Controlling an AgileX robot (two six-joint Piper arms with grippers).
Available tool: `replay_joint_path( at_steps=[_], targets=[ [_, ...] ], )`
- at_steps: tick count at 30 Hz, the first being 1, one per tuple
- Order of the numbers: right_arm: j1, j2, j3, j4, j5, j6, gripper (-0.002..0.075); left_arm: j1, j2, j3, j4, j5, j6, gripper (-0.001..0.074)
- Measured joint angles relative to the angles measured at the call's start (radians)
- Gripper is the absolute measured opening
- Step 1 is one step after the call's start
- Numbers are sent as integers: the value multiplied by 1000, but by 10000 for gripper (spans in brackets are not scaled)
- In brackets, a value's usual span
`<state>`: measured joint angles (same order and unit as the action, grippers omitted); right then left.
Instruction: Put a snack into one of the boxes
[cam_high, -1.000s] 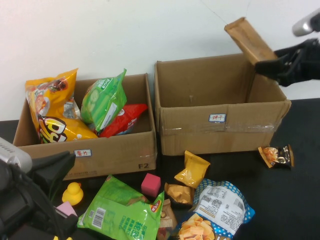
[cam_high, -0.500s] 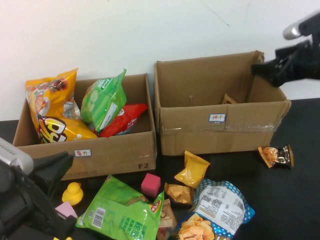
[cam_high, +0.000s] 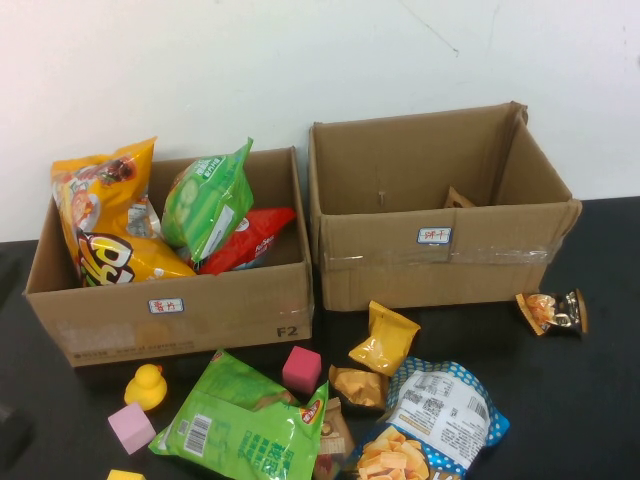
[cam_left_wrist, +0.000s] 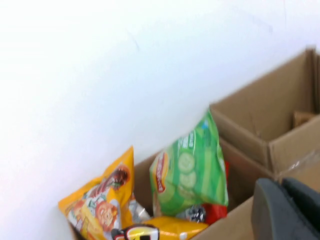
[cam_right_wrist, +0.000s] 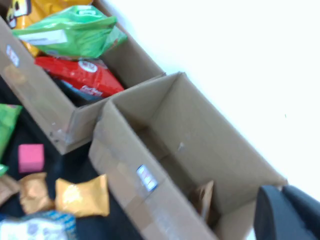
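The lower, wider box (cam_high: 200, 312) stands at the left and holds orange, green and red snack bags. The taller taped box (cam_high: 450, 262) stands at the right. A small brown snack packet (cam_high: 458, 197) lies inside it against the far wall, and it also shows in the right wrist view (cam_right_wrist: 204, 197). Neither arm shows in the high view. My left gripper (cam_left_wrist: 282, 192) is shut and empty, held high, well back from the lower box (cam_left_wrist: 240, 220). My right gripper (cam_right_wrist: 283, 196) is shut and empty, held high, well away from the taller box (cam_right_wrist: 150, 200).
Loose snacks lie on the black table in front of the boxes: a yellow packet (cam_high: 385, 338), a small brown packet (cam_high: 358, 387), a green bag (cam_high: 245, 420), a blue-and-white bag (cam_high: 432, 418) and a dark packet (cam_high: 553, 310). A pink cube (cam_high: 301, 370), a yellow duck (cam_high: 146, 385) and a pale pink cube (cam_high: 131, 427) lie nearby.
The right gripper let the brown packet go into the taller box, then withdrew out of the high view. The left arm also left the high view.
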<state>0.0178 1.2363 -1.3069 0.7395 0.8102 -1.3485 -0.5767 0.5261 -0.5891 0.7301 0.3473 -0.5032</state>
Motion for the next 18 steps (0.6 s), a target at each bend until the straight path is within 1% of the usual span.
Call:
replay_joint_path(
  at_steps=[3, 8, 12, 18],
  targets=[
    [0, -131, 115, -32, -8, 47, 8, 0, -96, 63, -18, -19, -2, -2],
    [0, -344, 400, -46, -49, 68, 7, 0, -248, 194, -43, -32, -16, -1],
    [0, -481, 613, -50, -39, 77, 6, 0, -354, 223, -92, 5, -49, -1],
    [0, -641, 839, -12, -32, 93, 6, 0, -435, 235, -107, 74, -55, -1]
  ],
)
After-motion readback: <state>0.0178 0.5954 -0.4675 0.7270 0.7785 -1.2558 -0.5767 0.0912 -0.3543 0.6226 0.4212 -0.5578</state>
